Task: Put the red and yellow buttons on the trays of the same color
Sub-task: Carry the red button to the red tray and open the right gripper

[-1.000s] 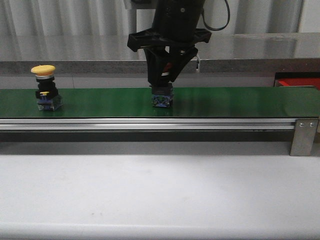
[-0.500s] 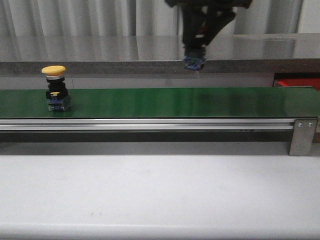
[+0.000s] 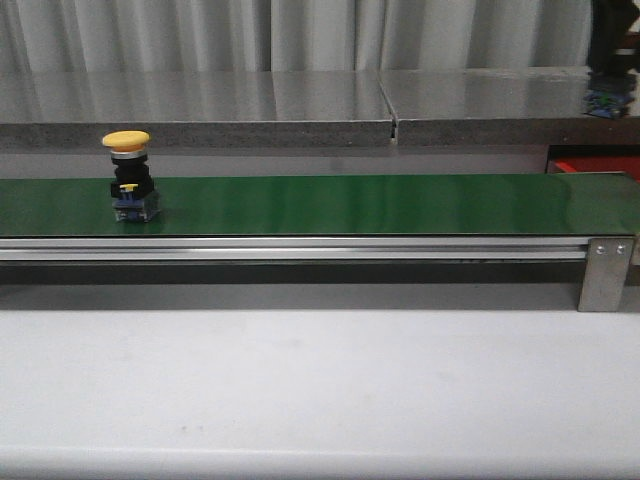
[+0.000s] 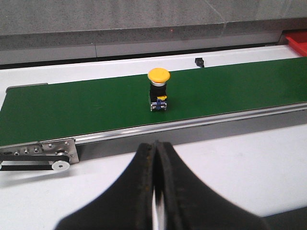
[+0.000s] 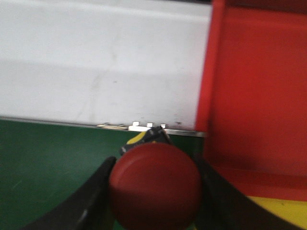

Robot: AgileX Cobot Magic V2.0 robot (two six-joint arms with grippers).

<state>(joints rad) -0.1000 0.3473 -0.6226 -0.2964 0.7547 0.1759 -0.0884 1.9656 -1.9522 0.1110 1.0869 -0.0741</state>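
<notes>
2 buttons: I see my right hand (image 5: 153, 201) clamped on the red button (image 5: 154, 187), red tray (image 5: 259, 96) at 1 o'clock; left hand (image 4: 156, 158) together; yellow button (image 3: 129, 176) on the green belt (image 3: 380, 203).

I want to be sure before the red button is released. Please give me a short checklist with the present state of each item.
1. Red button held between right jaws: ok.
2. Button fully over the red tray: not ok, it sits at the tray's edge above the green belt.
3. Tray floor free where visible: ok.
4. Yellow button upright on belt: ok.
5. Left gripper shut, empty, off the belt: ok.
6. Yellow tray location: cannot tell.
</notes>
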